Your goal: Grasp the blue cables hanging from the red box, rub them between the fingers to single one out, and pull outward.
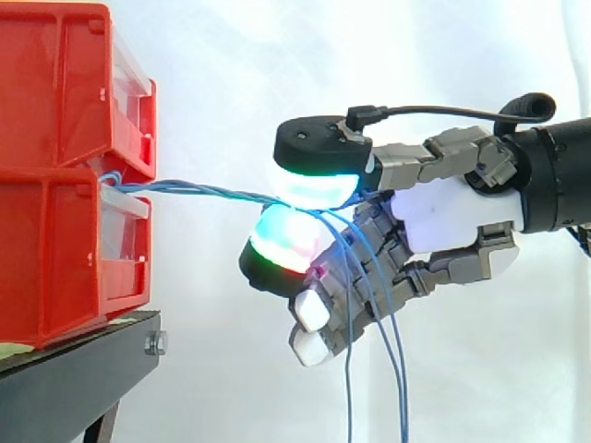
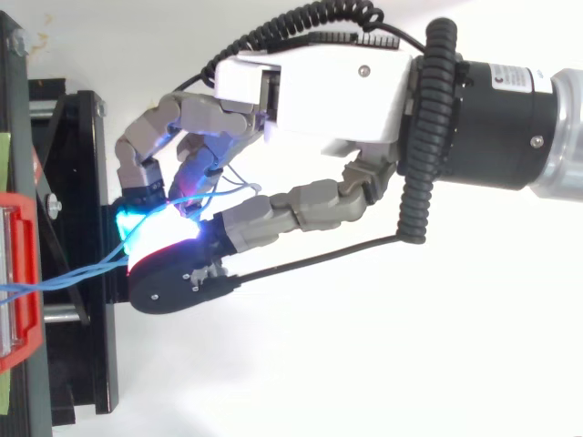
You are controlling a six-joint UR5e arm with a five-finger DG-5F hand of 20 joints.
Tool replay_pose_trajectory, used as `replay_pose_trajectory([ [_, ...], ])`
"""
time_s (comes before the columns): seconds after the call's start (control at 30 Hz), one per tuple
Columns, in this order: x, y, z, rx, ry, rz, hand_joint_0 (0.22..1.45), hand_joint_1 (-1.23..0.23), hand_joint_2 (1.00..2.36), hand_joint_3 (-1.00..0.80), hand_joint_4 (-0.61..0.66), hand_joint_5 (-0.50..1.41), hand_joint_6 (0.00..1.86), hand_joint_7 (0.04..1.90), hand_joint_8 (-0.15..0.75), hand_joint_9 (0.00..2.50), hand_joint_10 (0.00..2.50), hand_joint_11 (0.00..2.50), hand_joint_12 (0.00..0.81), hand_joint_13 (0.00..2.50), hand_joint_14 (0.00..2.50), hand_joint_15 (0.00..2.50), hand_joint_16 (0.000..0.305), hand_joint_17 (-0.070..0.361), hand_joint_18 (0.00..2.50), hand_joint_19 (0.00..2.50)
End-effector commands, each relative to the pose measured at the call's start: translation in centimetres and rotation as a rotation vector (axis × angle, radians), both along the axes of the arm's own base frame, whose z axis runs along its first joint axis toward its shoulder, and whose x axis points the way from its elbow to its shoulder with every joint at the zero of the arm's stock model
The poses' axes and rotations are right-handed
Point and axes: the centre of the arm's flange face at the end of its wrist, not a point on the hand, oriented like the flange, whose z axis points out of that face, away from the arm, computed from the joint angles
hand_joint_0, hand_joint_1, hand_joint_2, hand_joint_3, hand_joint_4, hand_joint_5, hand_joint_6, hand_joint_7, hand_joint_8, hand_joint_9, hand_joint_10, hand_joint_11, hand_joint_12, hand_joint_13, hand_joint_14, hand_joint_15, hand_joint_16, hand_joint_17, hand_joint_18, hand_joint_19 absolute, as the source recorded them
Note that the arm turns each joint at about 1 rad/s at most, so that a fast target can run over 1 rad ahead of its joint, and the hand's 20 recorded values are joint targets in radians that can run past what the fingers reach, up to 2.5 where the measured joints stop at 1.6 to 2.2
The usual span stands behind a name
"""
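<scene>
Clamped with the hand (image 1: 443,217) on the twisted blue cables (image 1: 212,192), running taut from the glowing pads (image 1: 319,185) to the red box (image 1: 51,240) ahead of them, loose ends dangling beneath the palm; seemingly mid-rub, next needing one strand rolled free before pulling outward.

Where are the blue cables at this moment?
In the side view the blue cables run from the red bins at left across to the hand, pinched between its glowing pads, loose ends hanging below.
</scene>
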Motion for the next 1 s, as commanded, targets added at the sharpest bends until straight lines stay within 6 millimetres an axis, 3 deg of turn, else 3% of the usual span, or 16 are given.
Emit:
replay_pose_trajectory([
  [0.0, -0.04, -0.08, 0.2, -0.002, 0.006, -0.001, 0.62, -0.8, 1.01, -0.37, 0.06, -0.15, 0.91, 0.96, 0.228, 0.87, 0.02, 0.58, 0.329, 0.71, 0.02, 0.52, 0.044, 0.099, 0.51, 0.42],
  [0.17, 0.0, -0.06, 0.28, -0.001, 0.003, 0.001, 0.67, -0.87, 1.0, -0.5, 0.02, -0.15, 0.91, 0.97, 0.219, 0.85, 0.02, 0.57, 0.324, 0.7, 0.02, 0.5, 0.042, 0.095, 0.53, 0.39],
  [0.43, 0.08, 0.26, 0.84, 0.002, -0.002, 0.0, 0.62, -0.84, 1.0, -0.5, 0.05, -0.13, 0.89, 1.0, 0.218, 0.88, 0.02, 0.58, 0.32, 0.71, 0.02, 0.51, 0.041, 0.093, 0.55, 0.4],
  [0.63, -0.21, 0.7, 0.62, 0.004, 0.026, 0.005, 0.5, -0.63, 1.0, -0.5, 0.05, -0.11, 0.88, 1.03, 0.236, 0.95, 0.02, 0.56, 0.338, 0.75, 0.02, 0.52, 0.046, 0.104, 0.56, 0.42],
  [0.83, -0.37, 0.36, 0.4, 0.001, 0.041, 0.004, 0.49, -0.41, 1.0, -0.5, 0.05, -0.11, 0.87, 1.04, 0.247, 0.98, 0.02, 0.57, 0.35, 0.77, 0.02, 0.53, 0.048, 0.109, 0.55, 0.45],
  [0.97, -0.39, 0.02, 0.35, -0.005, 0.041, 0.002, 0.56, -0.58, 1.0, -0.46, 0.05, -0.11, 0.87, 1.07, 0.237, 0.98, 0.02, 0.58, 0.335, 0.77, 0.02, 0.54, 0.044, 0.099, 0.54, 0.46],
])
